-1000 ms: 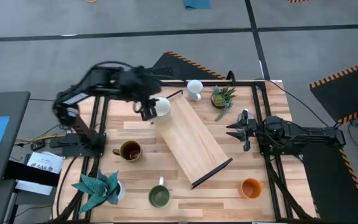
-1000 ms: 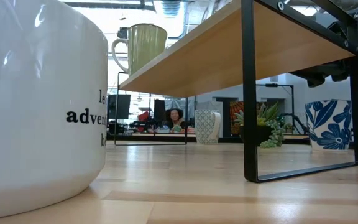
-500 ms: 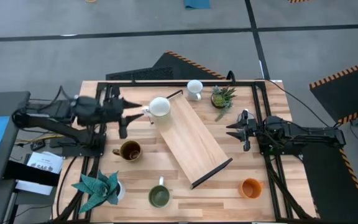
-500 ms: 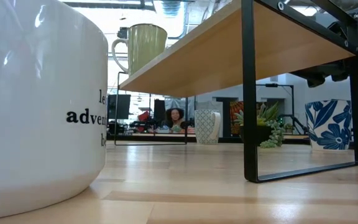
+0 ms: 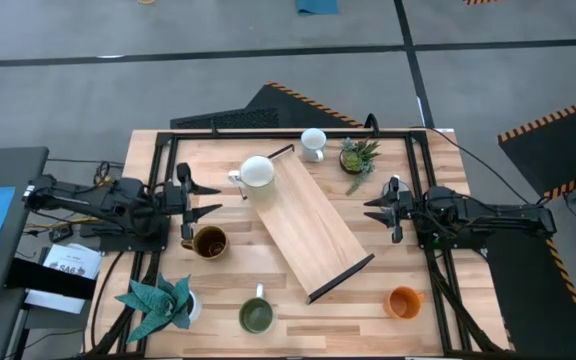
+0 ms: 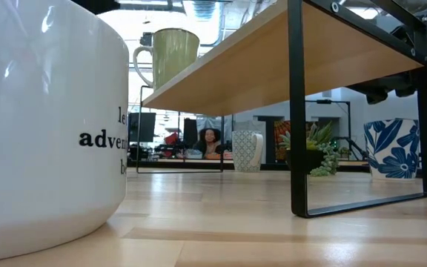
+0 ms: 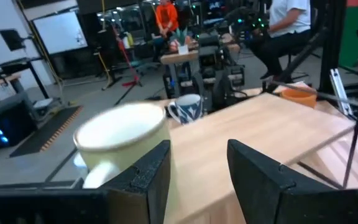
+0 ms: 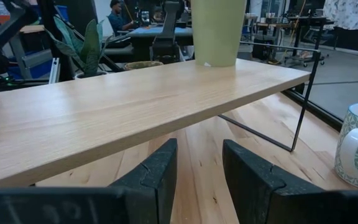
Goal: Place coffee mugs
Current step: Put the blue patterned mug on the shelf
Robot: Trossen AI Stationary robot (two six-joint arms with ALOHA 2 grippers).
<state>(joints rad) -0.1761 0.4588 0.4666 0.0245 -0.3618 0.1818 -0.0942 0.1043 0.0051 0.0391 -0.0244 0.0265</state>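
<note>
Holding nothing, my left gripper (image 5: 208, 198) hangs over the left edge of the table (image 5: 438, 260), its two fingers spread apart and pointing toward the wooden shelf (image 5: 313, 225). It sits near the cream mug (image 5: 257, 172), which stands on the far end of that shelf with its handle turned toward me, clear of my fingers. From my left wrist that same mug (image 7: 122, 140) sits just past my fingertips (image 7: 149, 169). The dark brown mug (image 5: 209, 242) is on the table just beside my left gripper, toward the near side. My right gripper (image 5: 381, 209) waits at the right side of the table, fingers parted and empty, facing the shelf's long edge. A pale patterned mug (image 5: 313, 143) stands at the far edge next to the spiky potted plant (image 5: 357, 156). The green mug (image 5: 256, 315) sits near the front edge beside the teal paper plant (image 5: 158, 303), and the orange mug (image 5: 403, 301) sits at the front right.
</note>
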